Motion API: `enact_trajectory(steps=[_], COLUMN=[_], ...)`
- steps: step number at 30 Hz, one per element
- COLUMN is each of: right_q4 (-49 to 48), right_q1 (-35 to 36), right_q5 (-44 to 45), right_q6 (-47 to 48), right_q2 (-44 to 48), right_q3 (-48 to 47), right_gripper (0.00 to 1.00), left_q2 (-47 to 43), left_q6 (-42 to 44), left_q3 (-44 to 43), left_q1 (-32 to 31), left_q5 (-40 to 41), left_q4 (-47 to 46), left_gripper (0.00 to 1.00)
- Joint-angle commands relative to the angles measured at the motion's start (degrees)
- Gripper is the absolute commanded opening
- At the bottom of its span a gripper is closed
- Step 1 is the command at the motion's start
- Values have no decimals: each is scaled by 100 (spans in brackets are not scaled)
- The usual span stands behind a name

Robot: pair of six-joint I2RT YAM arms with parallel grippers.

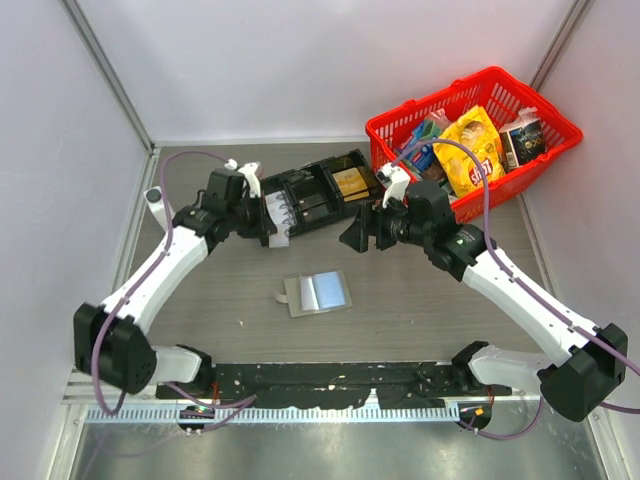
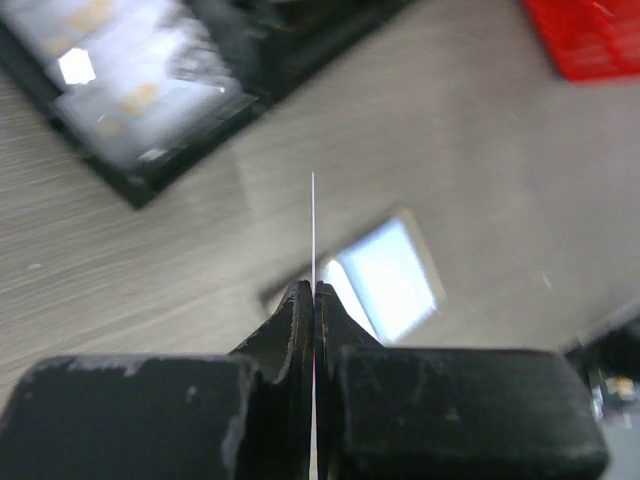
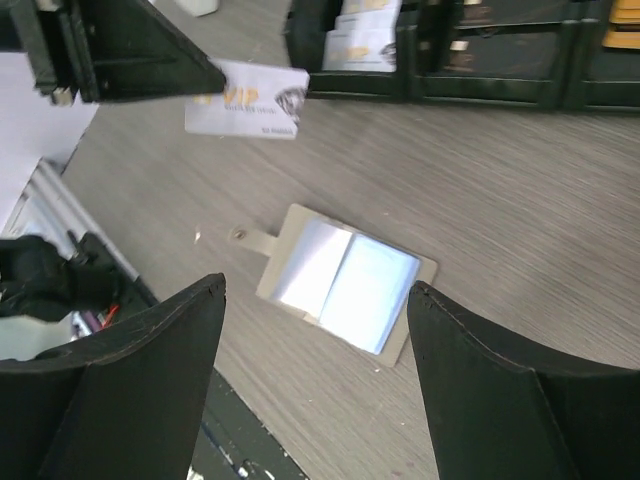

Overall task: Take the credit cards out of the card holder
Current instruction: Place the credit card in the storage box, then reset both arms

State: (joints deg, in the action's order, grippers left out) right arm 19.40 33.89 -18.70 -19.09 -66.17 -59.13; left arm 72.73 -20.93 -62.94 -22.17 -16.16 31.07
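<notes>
**Left gripper has a card pinched, holder lying flat on the table**

So the left gripper (image 2: 314, 292) is clamped tight on a credit card (image 3: 250, 100). From its own wrist cam you only get the card edge-on, a thin white line sticking up out of the closed fingers. The right wrist cam shows the face of it: whitish, with "VIP" print, held up off the table (image 1: 420, 300) just in front of the black tray (image 1: 300, 195).

The card holder (image 1: 318, 292) lies flat on the table between the two arms, on the near side of the tray and not touching either gripper. It's a greyish sleeve with a little tab on one side. There's a glossy pale blue surface in it. The right wrist view shows that as two panels side by side, and I can't tell if it's one card or two.

The right gripper (image 3: 315, 290) has its fingers spread wide with nothing between them, and it hovers over the holder. In the top view it sits near the right end of the tray.

Tray stuff: at least one compartment has whitish printed cards (image 3: 360, 40) in it, and another has a gold-yellow rectangle (image 1: 352, 182). The red basket (image 1: 520, 178) sits in the far right corner, stuffed with snack packs (image 1: 470, 150).
</notes>
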Motion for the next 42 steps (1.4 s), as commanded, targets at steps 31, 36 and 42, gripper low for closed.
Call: enact_trajectory(steps=[31, 36, 42], right_q4=[1215, 1321, 1321], right_q1=[-40, -49, -40], right_q5=[4504, 5725, 6886], right_q6=[397, 441, 476], right_q2=[632, 895, 1422], right_q3=[-423, -616, -766], right_gripper=[78, 80, 84], left_q2=[2344, 1369, -414], left_q6=[-1705, -1441, -1168], left_q3=[-1986, -1898, -1556], left_q1=[618, 618, 618], left_q5=[2090, 2634, 3645], left_q4=[373, 847, 1261], left_gripper=[55, 71, 100])
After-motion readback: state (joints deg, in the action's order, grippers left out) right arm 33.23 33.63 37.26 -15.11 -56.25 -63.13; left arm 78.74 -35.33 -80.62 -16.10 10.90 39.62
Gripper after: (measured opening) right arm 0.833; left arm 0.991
